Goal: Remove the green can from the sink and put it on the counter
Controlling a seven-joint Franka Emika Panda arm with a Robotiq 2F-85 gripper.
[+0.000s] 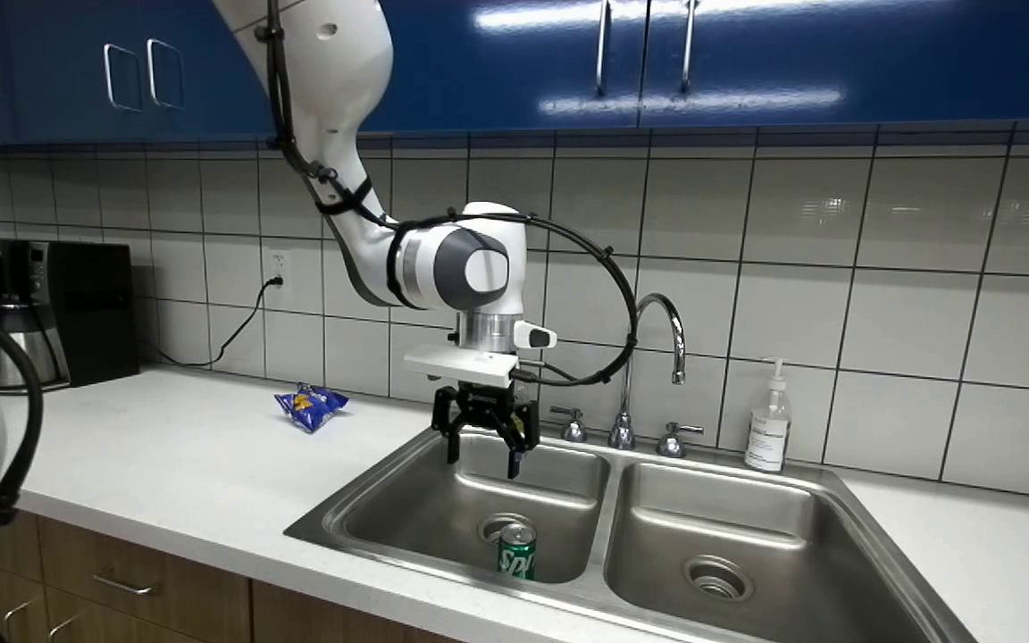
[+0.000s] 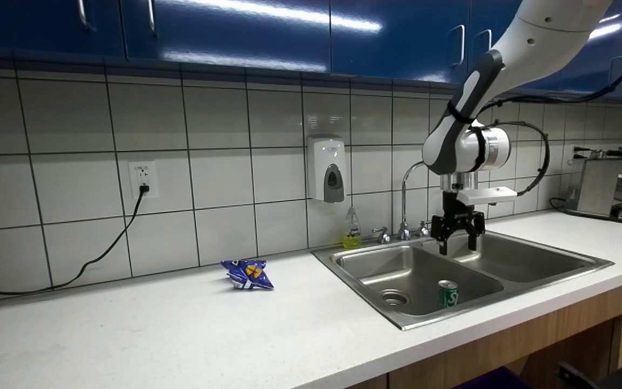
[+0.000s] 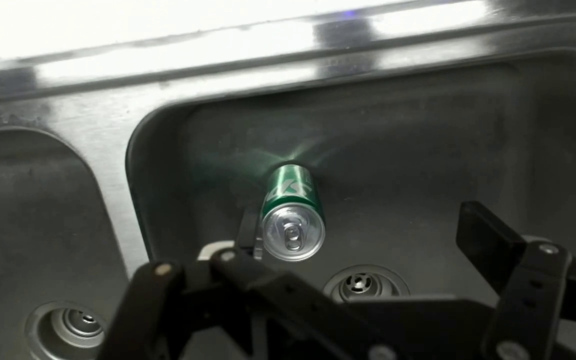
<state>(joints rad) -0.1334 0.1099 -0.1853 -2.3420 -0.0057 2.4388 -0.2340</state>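
A green soda can [image 3: 293, 190] with a silver top stands upright in one basin of the steel sink [image 3: 99, 135], near its drain. The can also shows in both exterior views [image 1: 516, 555] [image 2: 447, 295], close to the basin's front wall. My gripper [image 1: 483, 462] hangs above that basin, pointing down, higher than the can and farther back. It also shows in an exterior view [image 2: 458, 248]. In the wrist view the black fingers [image 3: 370, 240] are wide apart with nothing between them; the can appears beside the left fingertip. The white counter [image 1: 157, 446] runs beside the sink.
A blue snack bag [image 1: 311, 406] lies on the counter beside the sink. A faucet [image 1: 677, 339] with two handles rises behind the basins. A pump bottle [image 1: 766, 433] and a yellow soap bottle [image 2: 352, 236] stand at the back. A dispenser [image 2: 319, 167] hangs on the tiled wall.
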